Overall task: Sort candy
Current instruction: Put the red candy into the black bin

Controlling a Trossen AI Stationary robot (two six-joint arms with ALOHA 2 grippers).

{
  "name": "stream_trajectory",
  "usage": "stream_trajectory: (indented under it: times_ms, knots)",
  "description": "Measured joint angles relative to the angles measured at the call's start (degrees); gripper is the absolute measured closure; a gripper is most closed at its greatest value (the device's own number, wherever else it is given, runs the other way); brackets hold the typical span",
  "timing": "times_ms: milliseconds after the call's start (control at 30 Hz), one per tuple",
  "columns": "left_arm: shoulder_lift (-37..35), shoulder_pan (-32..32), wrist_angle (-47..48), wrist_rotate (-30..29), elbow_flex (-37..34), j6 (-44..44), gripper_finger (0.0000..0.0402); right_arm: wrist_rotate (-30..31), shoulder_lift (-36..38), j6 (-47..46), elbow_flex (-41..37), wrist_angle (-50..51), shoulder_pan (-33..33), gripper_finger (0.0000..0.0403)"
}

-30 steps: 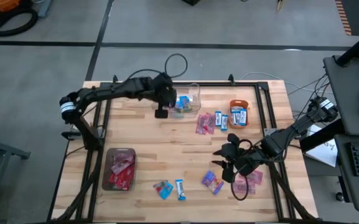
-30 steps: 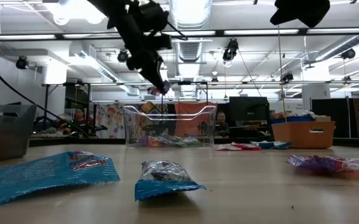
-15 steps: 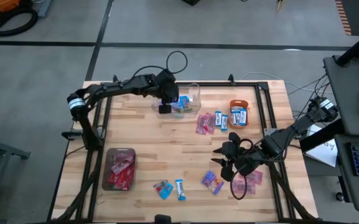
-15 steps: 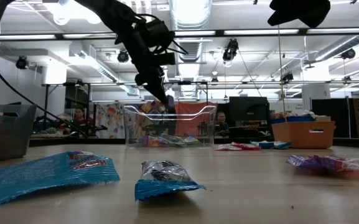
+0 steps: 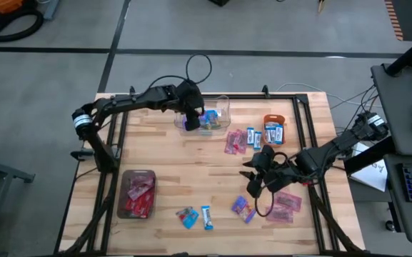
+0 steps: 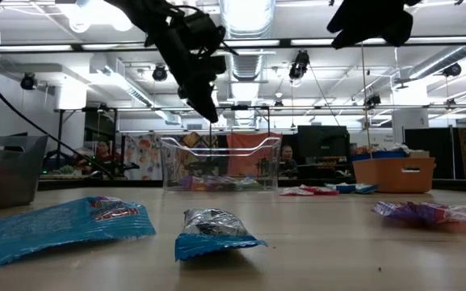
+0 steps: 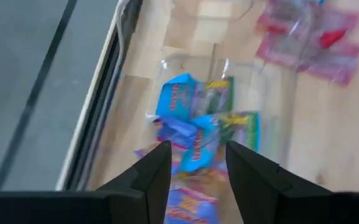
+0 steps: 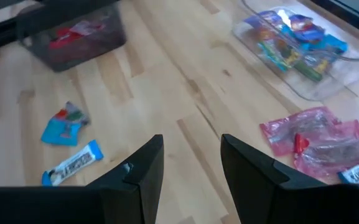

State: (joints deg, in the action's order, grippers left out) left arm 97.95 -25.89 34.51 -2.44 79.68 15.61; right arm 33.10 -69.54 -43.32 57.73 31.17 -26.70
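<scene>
Clear plastic box [image 5: 213, 118] holds blue, green and purple candy [image 7: 195, 130]; my left gripper [image 5: 189, 120] hovers above it, fingers apart and empty. My right gripper [image 5: 254, 183], also released, hangs over bare table between loose sweets [image 5: 243, 209]. Next, I judge: descend, pinch one. Dark tray [image 5: 137, 193] holds red packets; orange bowl [image 5: 275, 131] blue-and-white.

Bare table [image 5: 184, 153] runs across the frame's middle, wide enough for a gripper to pass. Obstacles ring it: clear box [image 5: 216, 114] at top centre (left gripper [image 5: 190, 121] above it), dark bin [image 5: 138, 194] lower left, 2 packets [image 5: 196, 216] bottom centre, pink candies [image 5: 235, 140] right of centre.
</scene>
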Motion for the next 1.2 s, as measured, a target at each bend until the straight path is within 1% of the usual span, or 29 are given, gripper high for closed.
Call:
stream_trajectory:
  times_ms: [133, 233, 400, 533, 600, 667, 800, 900, 1067, 1200]
  knots:
    - [-1.81, 4.26, -0.09, 0.04, -1.63, -5.05, 0.0269, 0.04, 0.00, -0.65, -0.82, 0.08, 2.51, 0.0255]
    - [-3.15, 8.65, -2.54, 0.04, -2.91, -8.04, 0.0270, 0.04, 0.00, -0.65, -1.80, -0.05, 4.78, 0.0262]
    - [-4.92, 16.65, -6.65, 0.00, -6.37, -9.41, 0.0271, -0.10, 0.00, -0.69, -4.46, 0.14, 8.16, 0.0275]
    - [-7.13, 21.80, -10.11, -0.25, -8.84, -12.66, 0.0271, -1.11, 0.00, -2.06, -5.98, 0.06, 9.55, 0.0285]
    - [-8.18, 24.23, -12.21, -1.76, -10.36, -14.24, 0.0271, -1.57, 0.00, -2.89, -6.73, 0.08, 9.90, 0.0289]
    - [-9.10, 26.35, -13.17, -4.52, -11.58, -15.38, 0.0271, -1.61, 0.00, -3.66, -7.56, 0.03, 10.37, 0.0294]
    - [-11.23, 29.65, -16.51, -10.79, -14.35, -17.36, 0.0271, -1.63, 0.00, -6.64, -9.63, 0.04, 11.64, 0.0304]
    - [-11.90, 31.44, -17.12, -13.18, -15.93, -19.27, 0.0271, -1.59, 0.00, -9.50, -10.97, 0.01, 12.39, 0.0308]
    - [-12.63, 33.75, -19.45, -13.64, -17.83, -21.26, 0.0271, -1.57, 0.00, -11.17, -12.47, -0.31, 14.30, 0.0312]
    - [-12.63, 35.13, -19.83, -13.71, -18.17, -22.84, 0.0271, -1.51, -0.56, -10.78, -12.71, -0.93, 16.40, 0.0304]
